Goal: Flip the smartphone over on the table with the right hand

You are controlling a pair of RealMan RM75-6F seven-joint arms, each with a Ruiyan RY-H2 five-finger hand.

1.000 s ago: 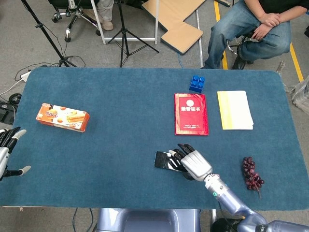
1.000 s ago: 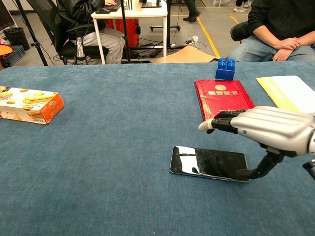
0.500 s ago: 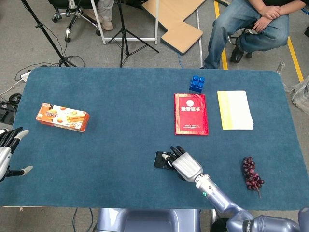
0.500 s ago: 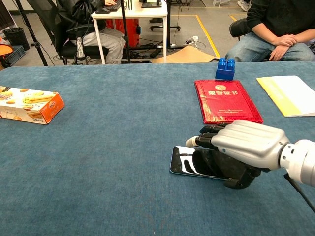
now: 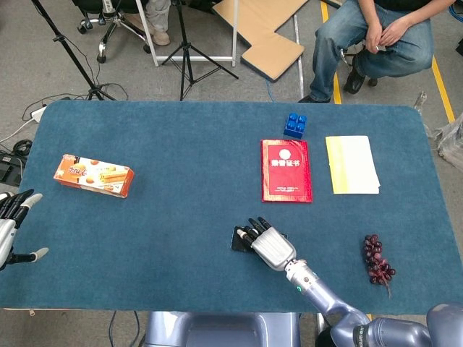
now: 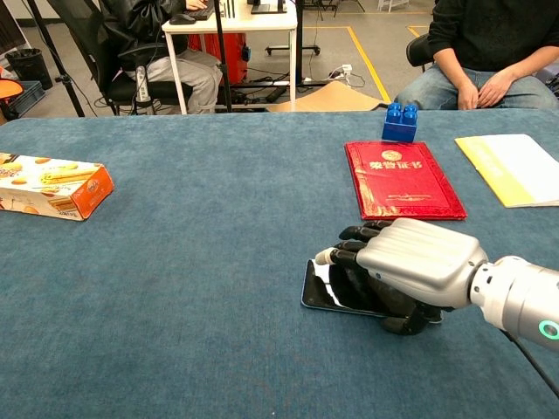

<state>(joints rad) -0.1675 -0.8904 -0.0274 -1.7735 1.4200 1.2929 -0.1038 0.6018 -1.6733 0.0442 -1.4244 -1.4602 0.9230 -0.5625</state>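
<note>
The smartphone (image 5: 237,238) (image 6: 321,291) lies flat on the blue table (image 5: 181,152), black screen up, near the front edge. My right hand (image 5: 269,246) (image 6: 410,262) lies over most of it. Its fingers (image 6: 345,255) curl down over the phone's far left part, and the thumb (image 6: 400,325) sits against the near edge. Only the phone's left end shows. My left hand (image 5: 14,228) hovers at the table's left edge with fingers spread, holding nothing; the chest view does not show it.
A red booklet (image 5: 286,170) (image 6: 402,179) lies just beyond the phone. Behind it is a blue block (image 5: 295,124), and to its right are yellow papers (image 5: 351,164). Dark grapes (image 5: 377,258) lie at the right, a snack box (image 5: 94,176) at the left. A person sits beyond the far edge.
My right hand has slid left along the phone and come down, from touching its right end with the thumb to covering most of it. The phone has stayed flat in place.
</note>
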